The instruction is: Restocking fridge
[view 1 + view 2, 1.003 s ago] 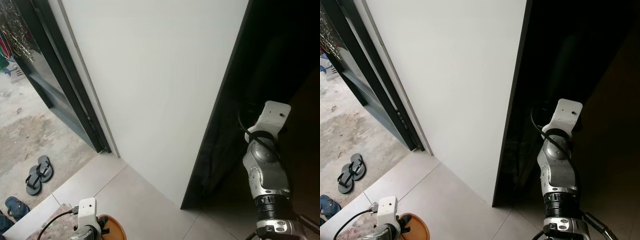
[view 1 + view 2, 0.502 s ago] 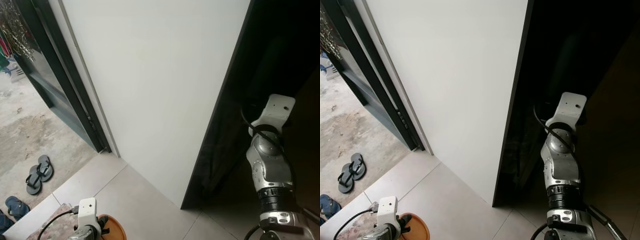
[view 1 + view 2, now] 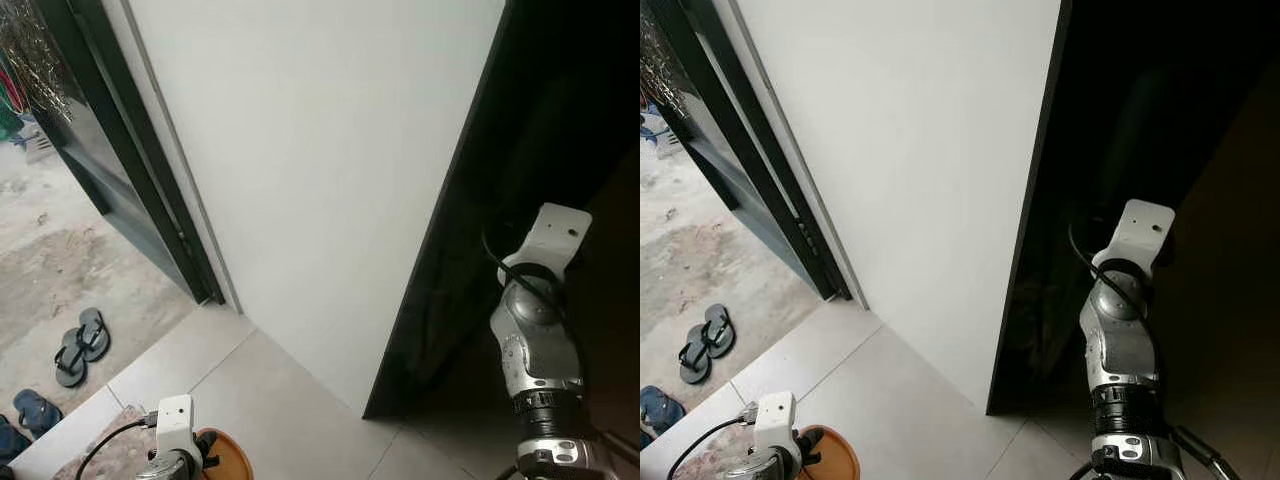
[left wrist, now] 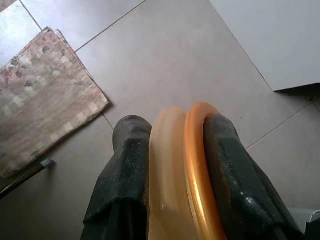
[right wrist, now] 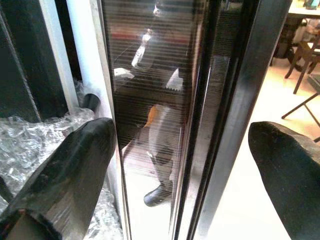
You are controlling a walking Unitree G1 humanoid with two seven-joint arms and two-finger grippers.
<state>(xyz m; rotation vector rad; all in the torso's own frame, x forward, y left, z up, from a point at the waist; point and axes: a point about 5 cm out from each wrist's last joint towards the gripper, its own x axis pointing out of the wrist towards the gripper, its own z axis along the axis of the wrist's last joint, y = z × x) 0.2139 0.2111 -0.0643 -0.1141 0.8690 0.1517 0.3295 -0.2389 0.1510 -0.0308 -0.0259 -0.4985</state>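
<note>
Left gripper (image 4: pixel 172 145) clamps an orange plate (image 4: pixel 192 170) (edge-on); right gripper (image 5: pixel 185 150) spread.

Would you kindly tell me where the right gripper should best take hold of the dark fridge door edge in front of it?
Probably on the door's tall vertical edge, approached head-on so one finger passes each side. The right gripper has its jaws spread wide either side of that narrow upright strip, which suits a pinch across its thickness. The left gripper is occupied with an orange plate.
</note>
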